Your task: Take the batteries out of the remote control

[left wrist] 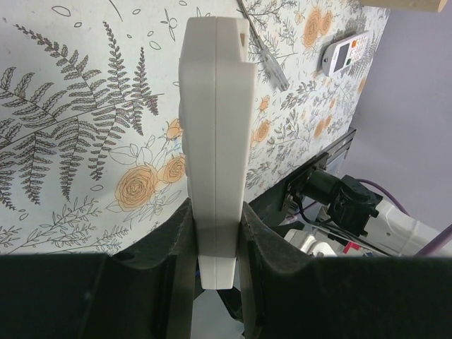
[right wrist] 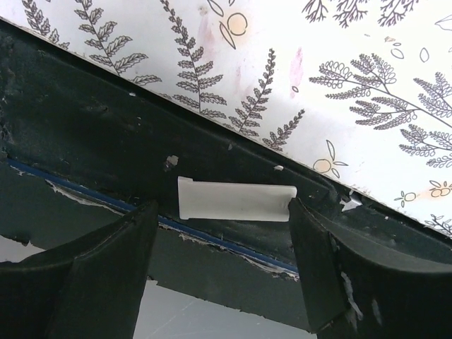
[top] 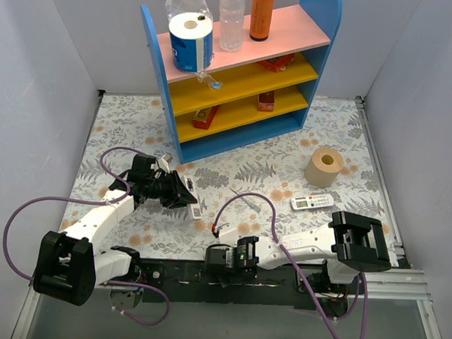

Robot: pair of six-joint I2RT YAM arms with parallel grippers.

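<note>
Right gripper (right wrist: 222, 205) — jaws spread wide, holding nothing, white lid piece (right wrist: 236, 199) between them on black edge strip (right wrist: 106, 134). Left gripper (left wrist: 215, 206) — jaws clamped on white remote (left wrist: 215, 106), edge-on over counter (left wrist: 70, 106).

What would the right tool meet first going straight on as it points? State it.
Probably the small white flat piece, lying on the black edge strip in line with the open right tool; depth is unclear.

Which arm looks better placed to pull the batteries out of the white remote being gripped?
Probably the right. The right hand is open and empty, above a small white cover-like piece on the table's black edge. The left hand is clamped on the remote, so it is busy.
</note>
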